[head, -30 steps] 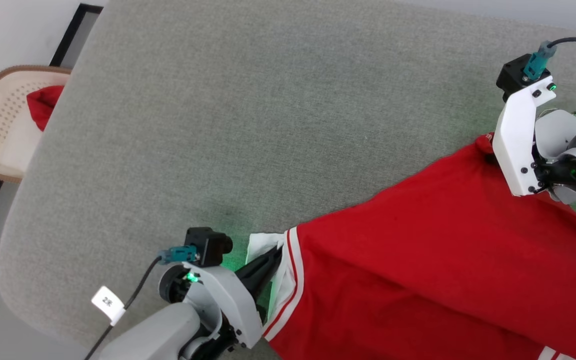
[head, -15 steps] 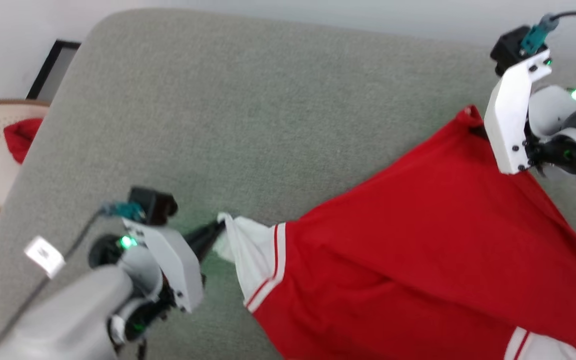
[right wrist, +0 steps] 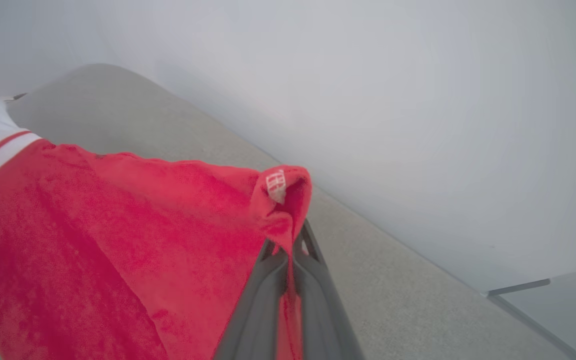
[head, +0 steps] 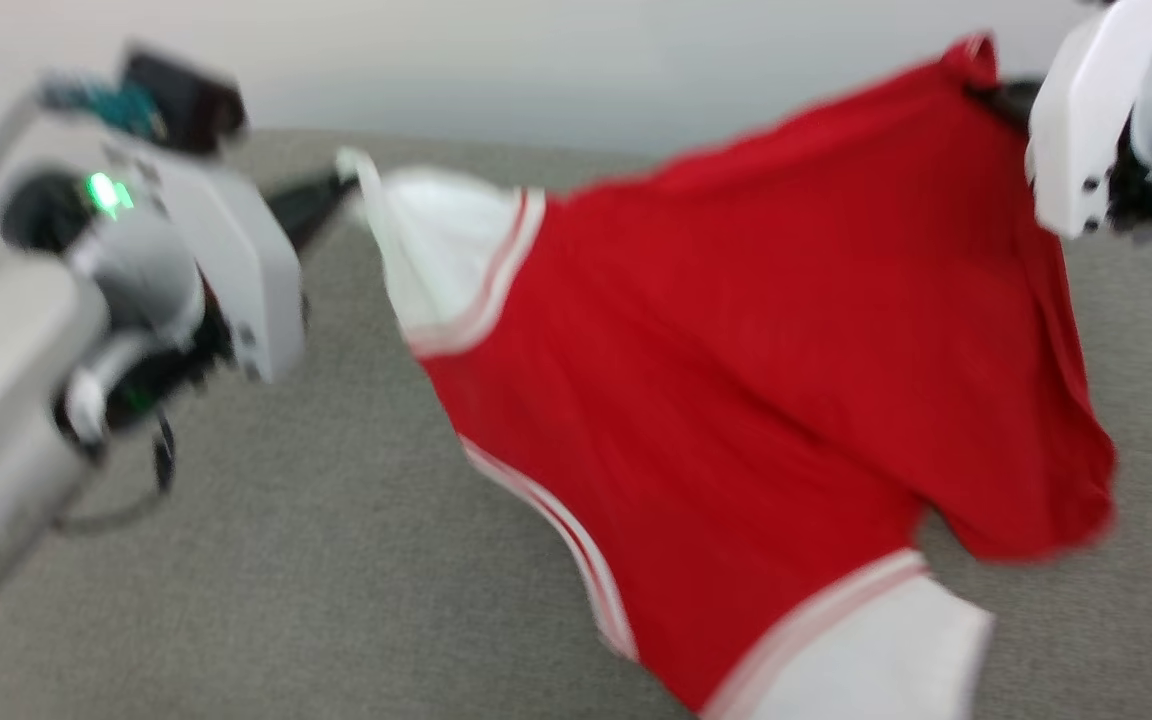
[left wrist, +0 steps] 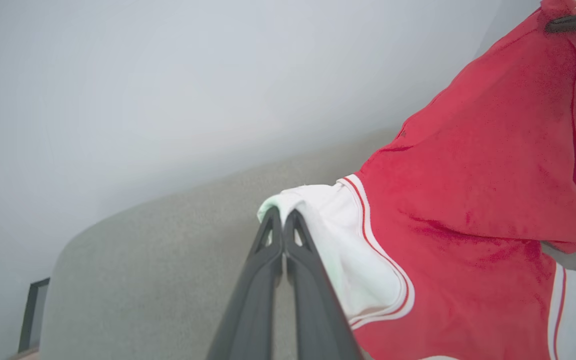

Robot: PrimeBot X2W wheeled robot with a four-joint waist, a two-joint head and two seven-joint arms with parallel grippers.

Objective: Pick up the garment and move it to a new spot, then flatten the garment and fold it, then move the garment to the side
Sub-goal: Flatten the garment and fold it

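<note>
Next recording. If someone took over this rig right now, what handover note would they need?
Left gripper: shut on the edge of the white sleeve.
Right gripper: shut on a red corner with a small label.
Garment: hangs spread between the two, over the grey padded surface; the head view is blurred.
Done: pickup.
Left: set it down at a new spot, flatten, fold, move aside.

The garment (head: 736, 350) was red, its sleeves white with red-and-white striped trim; the surface (head: 286, 560) was grey-green, the wall (left wrist: 168, 75) pale grey.
</note>
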